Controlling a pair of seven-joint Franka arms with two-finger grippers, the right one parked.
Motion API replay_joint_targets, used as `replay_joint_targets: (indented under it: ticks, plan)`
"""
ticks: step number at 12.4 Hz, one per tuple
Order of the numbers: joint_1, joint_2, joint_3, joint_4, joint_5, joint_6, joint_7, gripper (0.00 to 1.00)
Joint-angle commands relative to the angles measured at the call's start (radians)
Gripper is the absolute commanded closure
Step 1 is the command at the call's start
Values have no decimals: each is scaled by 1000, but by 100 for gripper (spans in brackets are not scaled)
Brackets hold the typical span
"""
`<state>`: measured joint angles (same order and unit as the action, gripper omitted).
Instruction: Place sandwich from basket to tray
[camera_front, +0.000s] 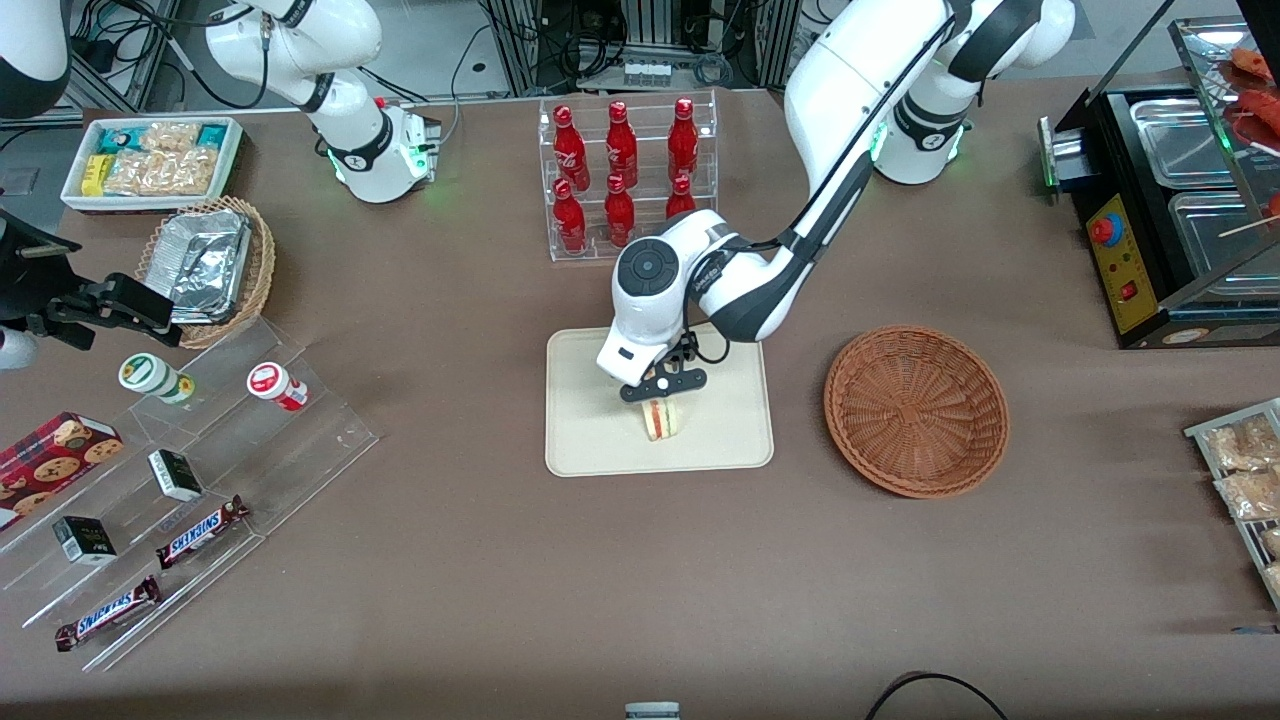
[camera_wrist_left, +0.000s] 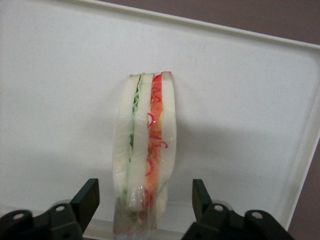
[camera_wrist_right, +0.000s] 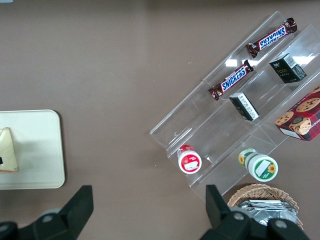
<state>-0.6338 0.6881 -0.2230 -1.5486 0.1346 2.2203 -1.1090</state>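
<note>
From the front, the sandwich (camera_front: 660, 418) stands on its edge on the tray (camera_front: 590, 440), near its middle, and the basket (camera_front: 916, 410) toward the working arm's end of the table holds nothing I can see. The gripper (camera_front: 663, 392) hangs right over the sandwich, low above the tray. At the wrist, the fingers (camera_wrist_left: 86, 202) stand apart on either side of the sandwich (camera_wrist_left: 146, 155) with a clear gap each way, so it looks let go, though whether its base sits fully flat is hard to say from here. The parked arm's camera catches only a corner of the tray (camera_wrist_right: 45, 150) with the sandwich (camera_wrist_right: 7, 150) on it. The placing seems done; what's left is lifting clear without knocking it.
</note>
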Motion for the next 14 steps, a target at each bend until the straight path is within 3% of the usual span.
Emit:
replay_joint_targets:
  ticks: [1,3,5,8,11,14]
  plan:
    - [-4,-76,5,5,10,-101,-14,0]
    - [0,-131,7,4,11,-180,-6,0]
    - [40,-197,4,8,4,-293,110,0]
    - [100,-283,7,-2,-69,-416,188,0]
    - [172,-327,17,-1,-59,-578,302,0]
    - [261,-344,21,-2,-53,-587,394,0]
